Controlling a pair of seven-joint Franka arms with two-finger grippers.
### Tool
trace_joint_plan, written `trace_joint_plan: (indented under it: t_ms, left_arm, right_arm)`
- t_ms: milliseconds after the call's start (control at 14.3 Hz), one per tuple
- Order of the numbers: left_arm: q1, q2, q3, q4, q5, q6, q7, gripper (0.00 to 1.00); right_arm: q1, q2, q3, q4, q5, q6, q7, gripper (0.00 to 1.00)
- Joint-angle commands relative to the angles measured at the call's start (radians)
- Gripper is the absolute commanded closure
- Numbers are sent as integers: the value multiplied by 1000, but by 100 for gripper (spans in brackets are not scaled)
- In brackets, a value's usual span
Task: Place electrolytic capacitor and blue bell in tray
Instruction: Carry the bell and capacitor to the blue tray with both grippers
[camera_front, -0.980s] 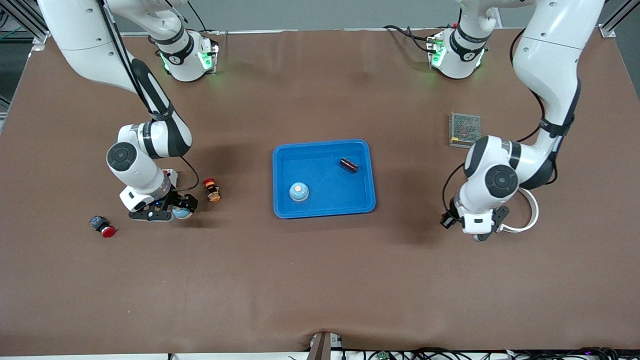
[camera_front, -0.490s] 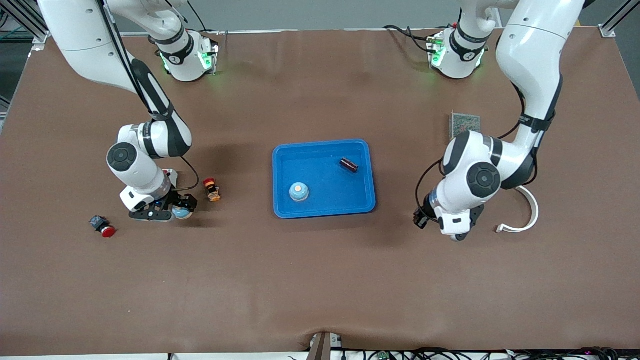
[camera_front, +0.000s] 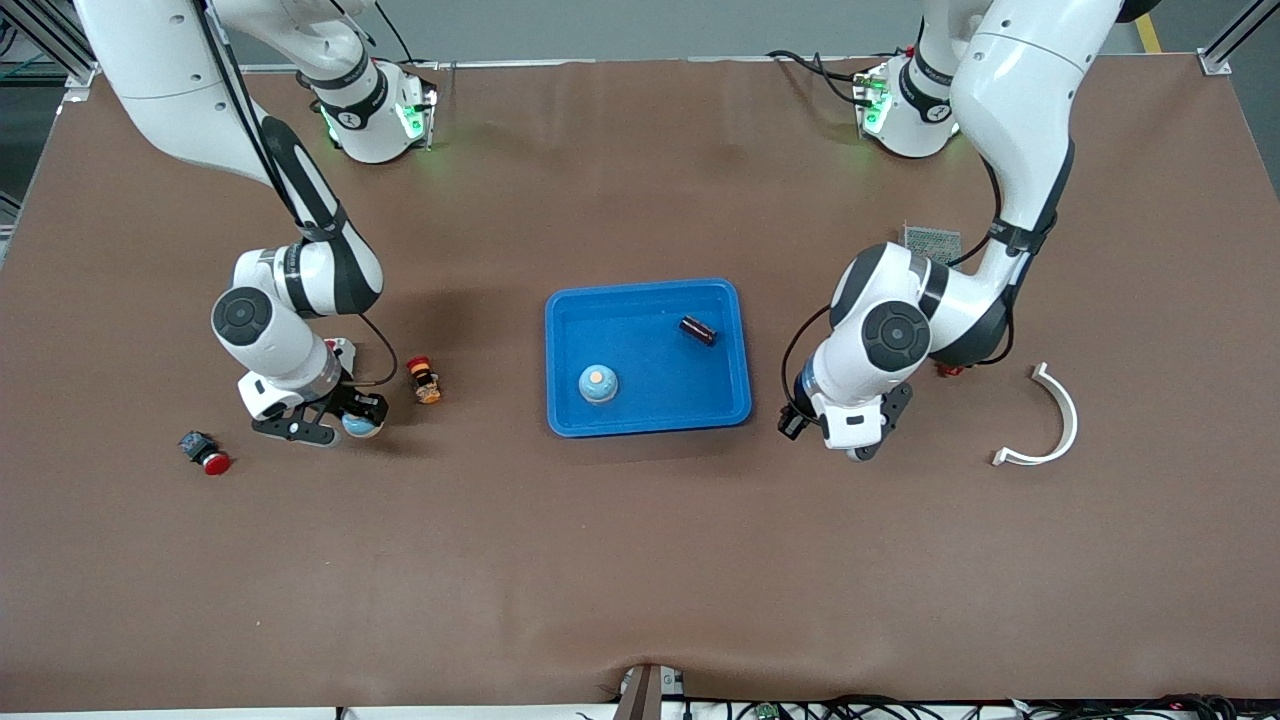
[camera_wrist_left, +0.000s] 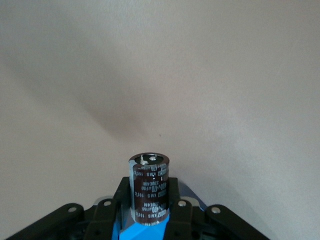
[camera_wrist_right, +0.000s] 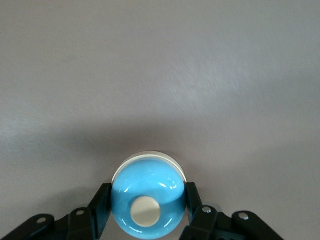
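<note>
The blue tray (camera_front: 646, 288) lies mid-table. In it are a light blue bell (camera_front: 598, 383) and a dark capacitor (camera_front: 698, 329). My right gripper (camera_front: 345, 426) is shut on a second blue bell (camera_front: 363, 426), low over the table toward the right arm's end. In the right wrist view that bell (camera_wrist_right: 147, 200) sits between the fingers of the right gripper (camera_wrist_right: 147, 207). My left gripper (camera_front: 856, 446) is over the table beside the tray, toward the left arm's end. In the left wrist view the left gripper (camera_wrist_left: 149, 200) is shut on a dark brown capacitor (camera_wrist_left: 148, 185).
A red-capped button part (camera_front: 206, 453) and a small orange and red part (camera_front: 424, 380) lie near the right gripper. A white curved piece (camera_front: 1055, 425) lies toward the left arm's end. A metal mesh box (camera_front: 932, 241) is partly hidden by the left arm.
The left arm has swung from beside the white curved piece toward the tray. The right gripper has tilted and closed on the bell.
</note>
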Motion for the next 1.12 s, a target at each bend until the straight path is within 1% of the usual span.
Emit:
trace_joint_plan:
  t_ms: [0, 70, 140, 210, 350, 420, 560, 840, 1050]
  left_arm:
    - [-53, -6, 6, 14, 1, -23, -107, 100]
    - [-56, -7, 3, 14, 1, -19, -133, 100]
    - [-75, -7, 3, 14, 1, -16, -159, 100]
    - [-101, -4, 3, 14, 1, -12, -190, 100]
    - [-142, 4, 6, 12, 1, 7, -235, 100]
    - [-153, 5, 4, 12, 1, 11, -250, 100]
    - [-174, 27, 3, 12, -1, 34, -264, 100]
    - [-213, 95, 6, 11, 1, 147, -316, 100]
    - [-211, 111, 6, -33, 31, 162, -319, 100]
  right_arm:
    - [2, -47, 36, 127, 2, -254, 182, 100]
    - [3, -48, 52, 188, 3, -349, 271, 100]
    - [3, -48, 74, 240, 14, -413, 340, 100]
    - [3, -48, 92, 274, 40, -444, 403, 100]
    - [14, -62, 111, 290, 101, -445, 524, 100]
    - [31, -65, 117, 291, 107, -445, 613, 100]
    - [94, -74, 114, 290, 101, -437, 812, 100]
    - [207, -90, 112, 287, 92, -413, 1173, 100]
    - [292, -91, 111, 287, 81, -403, 1336, 100]
